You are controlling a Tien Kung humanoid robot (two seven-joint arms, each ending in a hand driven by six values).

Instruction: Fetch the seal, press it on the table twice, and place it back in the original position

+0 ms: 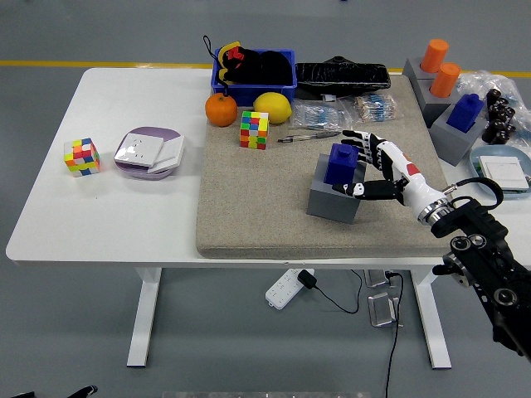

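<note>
The blue seal (340, 163) stands upright in its grey holder block (332, 202) on the beige mat (257, 207), right of centre. My right hand (362, 164) is at the seal's right side, its white and black fingers (371, 146) spread behind and beside the seal. The thumb (352, 189) lies low along the front of the holder's top. The hand looks open and close to the seal, not closed around it. Of the left arm only fingertips show, at the bottom left edge.
A second blue seal (466, 109) and two orange seals (440, 66) stand on grey blocks at the far right. On the mat lie a pen (307, 137), a Rubik's cube (255, 129), an orange (221, 109) and a lemon (272, 107). A purple-white box (149, 152) and another cube (81, 157) sit left.
</note>
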